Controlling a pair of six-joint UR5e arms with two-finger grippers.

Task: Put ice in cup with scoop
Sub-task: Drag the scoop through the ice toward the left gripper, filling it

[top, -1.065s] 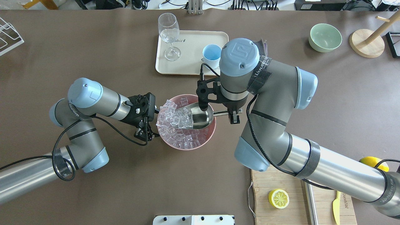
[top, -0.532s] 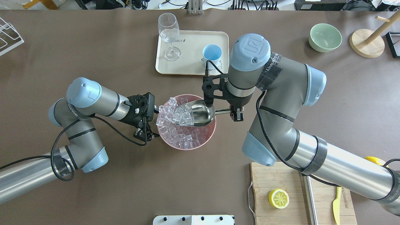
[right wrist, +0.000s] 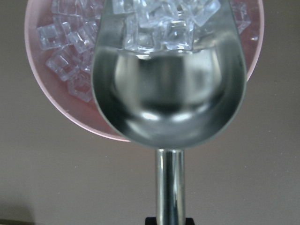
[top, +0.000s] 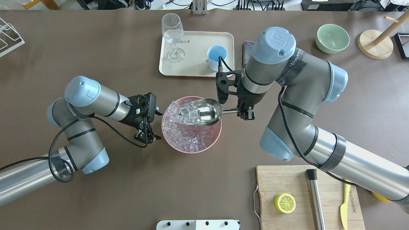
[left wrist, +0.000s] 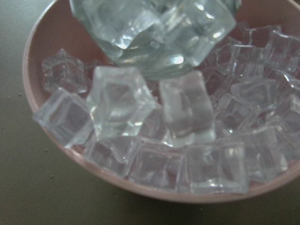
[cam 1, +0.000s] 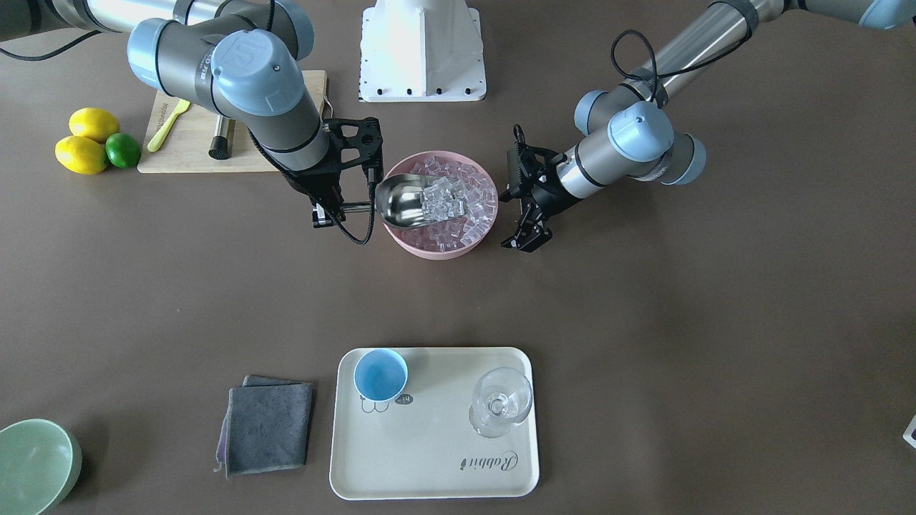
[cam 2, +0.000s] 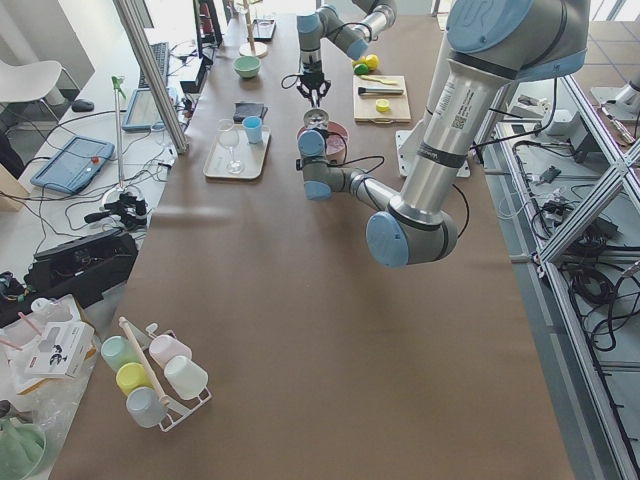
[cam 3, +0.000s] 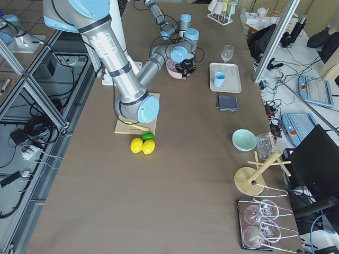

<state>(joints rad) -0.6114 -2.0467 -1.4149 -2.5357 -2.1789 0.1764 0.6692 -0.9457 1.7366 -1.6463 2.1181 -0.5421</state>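
Observation:
My right gripper [top: 246,113] is shut on the rod handle of the steel scoop [top: 206,111], also in the front view [cam 1: 399,200]. The scoop is held over the pink bowl [top: 214,140], and its trough carries several ice cubes [top: 189,112] at its front. The right wrist view shows the scoop [right wrist: 168,93] with the ice [right wrist: 159,18] in it. More ice [left wrist: 183,108] fills the bowl. My left gripper [top: 154,125] is open and empty at the bowl's left side. The light-blue cup [top: 216,54] stands empty on the cream tray [top: 195,68].
A wine glass [top: 172,32] stands on the tray's left. A grey cloth [cam 1: 266,422] lies beside the tray. A green bowl [top: 332,38] is at the far right. A cutting board [top: 287,179] holds a lemon half [top: 284,203] and a steel cylinder [top: 314,198].
My right arm has moved only slightly to the right, and the scoop with its ice is still over the bowl. My left gripper has stayed in place.

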